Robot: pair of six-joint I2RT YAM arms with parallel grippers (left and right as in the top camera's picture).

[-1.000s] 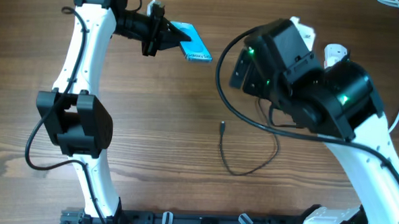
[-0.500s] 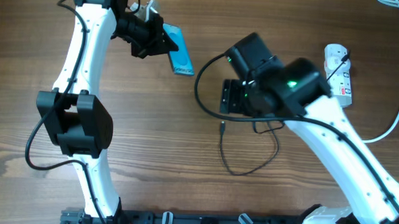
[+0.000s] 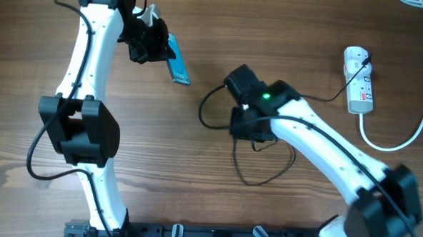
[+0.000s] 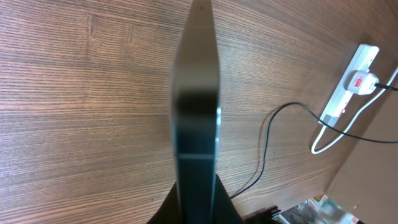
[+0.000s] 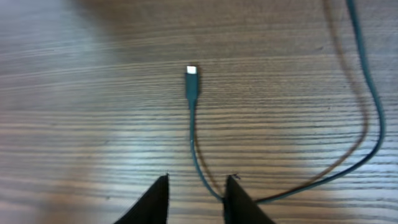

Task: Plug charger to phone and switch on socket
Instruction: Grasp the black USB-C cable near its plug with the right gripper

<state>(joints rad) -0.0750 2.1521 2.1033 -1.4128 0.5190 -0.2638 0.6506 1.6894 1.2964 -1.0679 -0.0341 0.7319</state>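
Observation:
The phone [image 3: 177, 62] hangs above the table at the back left, turned almost on edge, with my left gripper [image 3: 156, 47] shut on its end. In the left wrist view the phone [image 4: 198, 106] shows as a dark narrow edge rising from my black fingers [image 4: 227, 208]. The charger [image 5: 192, 81] lies on the wood, its connector tip pointing away. My right gripper [image 5: 198, 179] hovers low over it. Its jaws stand a little apart, and the thin cable runs below them. From overhead the right gripper [image 3: 248, 127] hides the tip; the cable [image 3: 266, 179] loops below it. The socket [image 3: 358, 80] lies at the far right.
A thick white cord [image 3: 403, 141] curls from the socket toward the right table edge. A plug sits in the socket [image 4: 348, 87]. The right arm's black cable [image 3: 206, 107] arcs to the left of its wrist. The arm bases [image 3: 192, 235] stand at the front edge.
My right arm has swung left from beside the socket to just above the charger tip, and its jaws have narrowed. My left gripper has turned the phone toward its edge and shifted it slightly left.

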